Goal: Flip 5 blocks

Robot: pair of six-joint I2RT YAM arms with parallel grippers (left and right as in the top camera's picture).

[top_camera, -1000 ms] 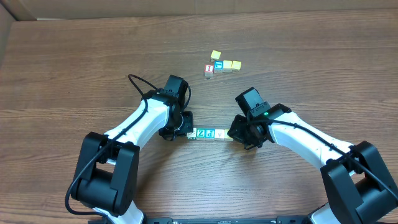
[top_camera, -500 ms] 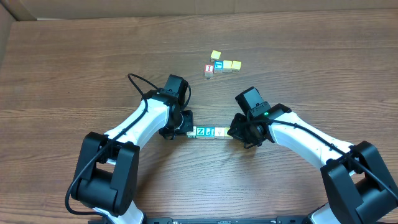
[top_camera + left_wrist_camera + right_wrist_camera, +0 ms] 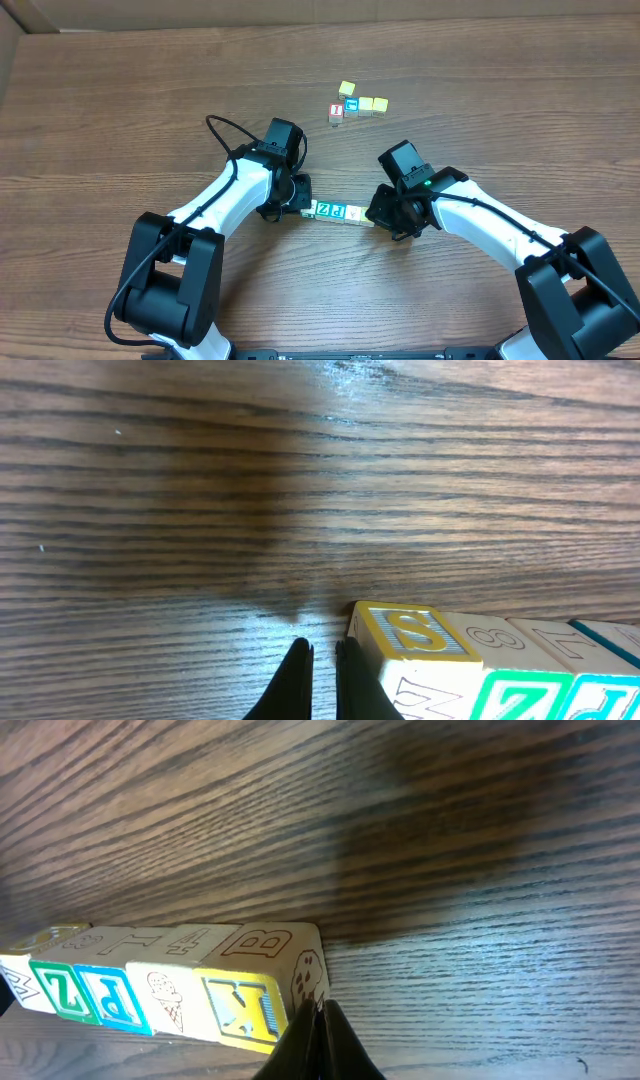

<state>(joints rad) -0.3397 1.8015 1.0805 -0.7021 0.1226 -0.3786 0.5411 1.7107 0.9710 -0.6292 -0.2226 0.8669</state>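
Observation:
Five blocks (image 3: 338, 212) lie end to end in one row on the wooden table, between my two grippers. In the right wrist view the row reads from left: a whitish block (image 3: 18, 982), green Z (image 3: 60, 991), blue P (image 3: 110, 999), an ice-cream picture (image 3: 166, 997), then a yellow-framed letter (image 3: 241, 1007). My right gripper (image 3: 318, 1016) is shut, its tip against the row's right end face. My left gripper (image 3: 323, 660) is shut with nothing held. Its right finger (image 3: 352, 678) touches the left end block (image 3: 405, 635), which shows a yellow S on top.
A separate cluster sits farther back: a red-letter cube (image 3: 336, 112), a blue-letter cube (image 3: 351, 103) and yellow cubes (image 3: 372, 104). A black cable (image 3: 215, 131) loops off the left arm. Cardboard walls (image 3: 10, 60) border the table at the back and left.
The row of blocks and the left gripper tip have shifted very slightly toward the far side of the table. Both grippers stay shut.

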